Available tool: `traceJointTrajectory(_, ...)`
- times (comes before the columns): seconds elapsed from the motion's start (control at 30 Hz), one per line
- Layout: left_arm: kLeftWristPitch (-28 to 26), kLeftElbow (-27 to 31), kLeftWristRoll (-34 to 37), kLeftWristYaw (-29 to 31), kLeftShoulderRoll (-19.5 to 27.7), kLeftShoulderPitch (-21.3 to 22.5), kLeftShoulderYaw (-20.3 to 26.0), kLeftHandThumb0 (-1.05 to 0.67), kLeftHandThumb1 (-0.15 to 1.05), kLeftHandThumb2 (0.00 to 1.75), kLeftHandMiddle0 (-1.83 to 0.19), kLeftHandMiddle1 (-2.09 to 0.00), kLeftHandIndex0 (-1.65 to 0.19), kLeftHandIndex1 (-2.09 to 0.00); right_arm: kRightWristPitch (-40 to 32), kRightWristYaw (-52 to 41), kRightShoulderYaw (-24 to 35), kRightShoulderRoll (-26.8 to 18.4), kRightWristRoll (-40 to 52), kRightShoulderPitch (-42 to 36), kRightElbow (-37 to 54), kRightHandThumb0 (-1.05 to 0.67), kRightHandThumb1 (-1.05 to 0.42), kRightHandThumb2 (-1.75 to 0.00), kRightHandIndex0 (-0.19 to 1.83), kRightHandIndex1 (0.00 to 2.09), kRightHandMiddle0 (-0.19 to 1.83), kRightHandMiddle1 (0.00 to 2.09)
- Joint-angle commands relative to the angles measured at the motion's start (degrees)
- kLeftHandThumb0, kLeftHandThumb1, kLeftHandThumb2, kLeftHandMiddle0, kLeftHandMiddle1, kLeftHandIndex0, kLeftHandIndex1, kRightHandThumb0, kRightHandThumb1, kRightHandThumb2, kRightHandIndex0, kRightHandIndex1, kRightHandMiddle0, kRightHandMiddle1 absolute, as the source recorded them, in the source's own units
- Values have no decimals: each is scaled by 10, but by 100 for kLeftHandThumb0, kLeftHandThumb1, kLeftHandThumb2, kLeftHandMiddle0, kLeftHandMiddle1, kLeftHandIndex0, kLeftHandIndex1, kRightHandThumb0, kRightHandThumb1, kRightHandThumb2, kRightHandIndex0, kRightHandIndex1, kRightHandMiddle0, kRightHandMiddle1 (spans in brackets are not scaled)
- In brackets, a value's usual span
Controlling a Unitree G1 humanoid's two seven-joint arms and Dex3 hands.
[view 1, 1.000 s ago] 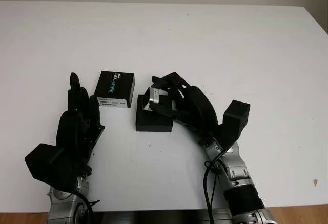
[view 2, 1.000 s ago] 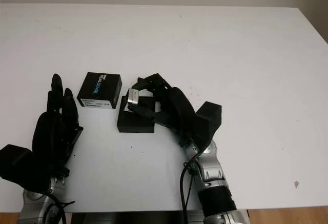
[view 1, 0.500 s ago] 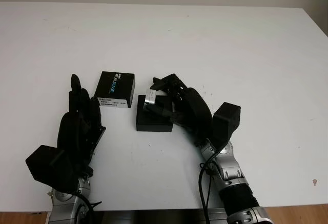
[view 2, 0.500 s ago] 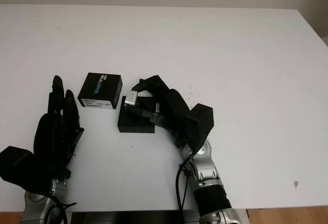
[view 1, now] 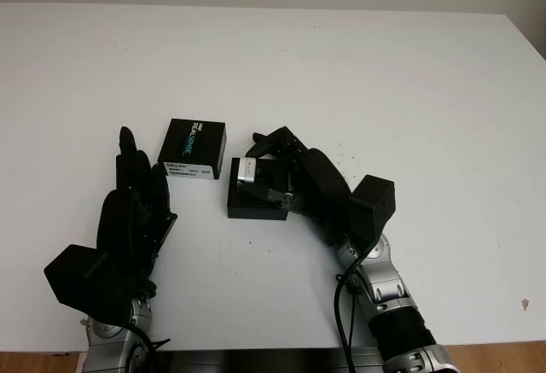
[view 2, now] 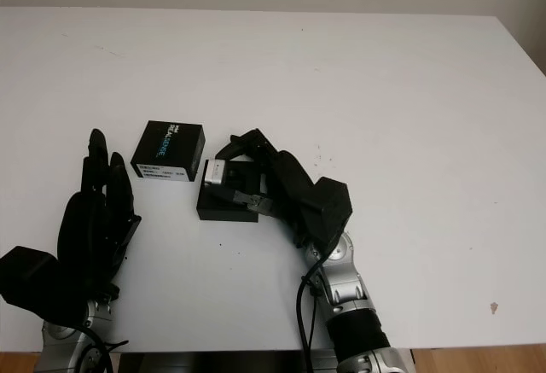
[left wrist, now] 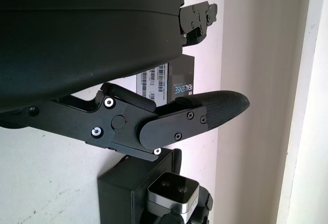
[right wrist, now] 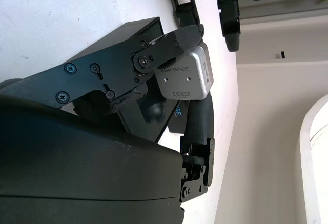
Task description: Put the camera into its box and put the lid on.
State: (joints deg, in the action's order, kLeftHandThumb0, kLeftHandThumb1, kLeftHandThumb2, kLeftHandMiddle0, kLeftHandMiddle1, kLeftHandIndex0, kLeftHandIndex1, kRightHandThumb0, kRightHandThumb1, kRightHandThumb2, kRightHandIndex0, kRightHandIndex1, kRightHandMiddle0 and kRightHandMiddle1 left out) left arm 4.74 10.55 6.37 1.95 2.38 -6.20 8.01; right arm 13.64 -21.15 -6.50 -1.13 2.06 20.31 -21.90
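Observation:
My right hand (view 1: 311, 187) is shut on the small silver camera (view 1: 246, 171), its fingers curled around the body. The camera hangs at the left part of the black box (view 1: 254, 205), low over its opening; whether it touches the box I cannot tell. In the right wrist view the camera (right wrist: 184, 75) shows its labelled face between my fingers, with the box (right wrist: 120, 39) beyond. The black lid (view 1: 194, 148) with printed lettering lies flat on the table just left of the box. My left hand (view 1: 135, 212) is open near the front left, short of the lid.
The white table (view 1: 384, 83) stretches wide behind and to the right of the objects. Its front edge runs close under both forearms. A wall (left wrist: 256, 80) rises behind the table's far edge.
My right hand has brought the camera lower and a little leftward onto the box, and its wrist has swung closer in. Left hand, lid and box stay put.

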Motion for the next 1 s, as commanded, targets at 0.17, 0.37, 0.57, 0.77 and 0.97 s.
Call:
traceJointTrajectory(0.17,2,23,0,2,2,-14,-1,-67,105,66,19,-1,19,0,120,19,-20,-32,-60,-20,4,-45,-103,-6,-19,78,22,177)
traceJointTrajectory(0.37,-1,29,-1,2,2,-16,-2,-66,105,66,19,-1,19,-1,192,50,-28,-49,-100,-23,25,-42,-103,-5,-19,82,26,174)
traceJointTrajectory(0.57,1,34,-3,7,6,-20,-1,-67,105,66,19,0,19,-1,219,66,-24,-63,-108,-20,19,-40,-103,-5,-19,85,26,174)
traceJointTrajectory(0.77,-1,36,-2,7,6,-21,0,-66,105,66,19,-1,19,-1,236,74,-22,-75,-111,-19,17,-38,-103,-5,-19,87,25,173)
traceJointTrajectory(0.97,-1,34,-6,7,8,-19,-1,-67,105,66,19,-1,19,0,219,77,-21,-74,-100,-17,16,-39,-104,-5,-19,85,26,170)
